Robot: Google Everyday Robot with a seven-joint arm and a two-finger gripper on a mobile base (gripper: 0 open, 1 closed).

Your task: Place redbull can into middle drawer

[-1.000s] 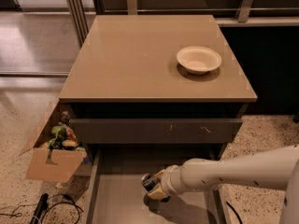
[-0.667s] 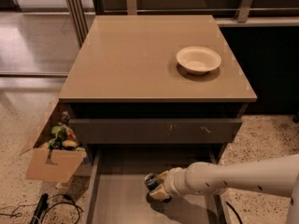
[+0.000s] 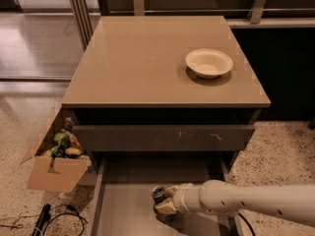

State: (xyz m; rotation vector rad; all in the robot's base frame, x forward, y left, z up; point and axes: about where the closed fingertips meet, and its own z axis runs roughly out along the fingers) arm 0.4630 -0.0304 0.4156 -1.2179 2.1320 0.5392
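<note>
Fingers [image 3: 166, 209] clasp the can [image 3: 158, 195] by its sides, low inside the drawer [image 3: 123, 205] near the middle of its width; it is probably light, thin-walled and slick, so a gentle mid-body grip suits.

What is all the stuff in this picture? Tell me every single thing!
cabinet: one, tan top, middle of the view
bowl: one, white, on the cabinet top, right side
scratched drawer: one, dark front, closed, just under the top
middle drawer: one, grey-brown, pulled open at the bottom
redbull can: one, blue and silver, inside the middle drawer, held by the gripper
cardboard box: one, brown, on the floor left of the cabinet, colourful things inside
cable: one, black, on the floor at bottom left
arm: one, white, reaching in from the right
gripper: one, pale, in the open middle drawer, closed on the redbull can
</note>
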